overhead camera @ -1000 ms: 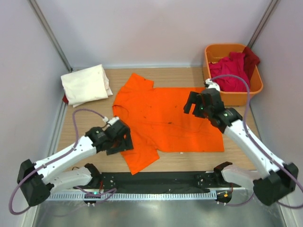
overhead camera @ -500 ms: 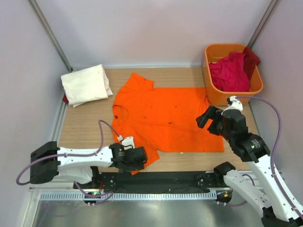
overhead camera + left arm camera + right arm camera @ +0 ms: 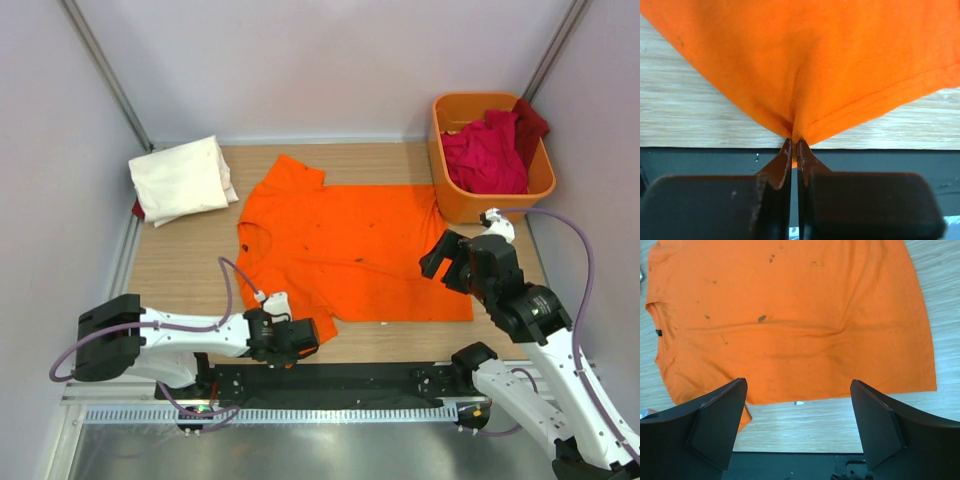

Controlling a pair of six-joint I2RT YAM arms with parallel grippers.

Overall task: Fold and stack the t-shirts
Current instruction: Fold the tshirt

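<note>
A bright orange t-shirt lies spread flat on the wooden table, its collar to the left. My left gripper is low at the near edge, shut on the hem of the shirt's near sleeve; the cloth puckers up into the pinch. Over the shirt's right part hovers my right gripper, open with nothing between its fingers, the orange shirt flat below it. A folded cream-white t-shirt rests at the back left. Crimson t-shirts are heaped in the tub.
The rigid orange tub stands at the back right corner. A black strip runs along the table's near edge between the arm bases. A bit of dark red cloth peeks from under the cream-white shirt. Walls close in on three sides.
My left arm swung down to the near edge and its gripper shut on the orange sleeve's hem. My right arm drew back from the shirt's far right part towards the near right, still open.
</note>
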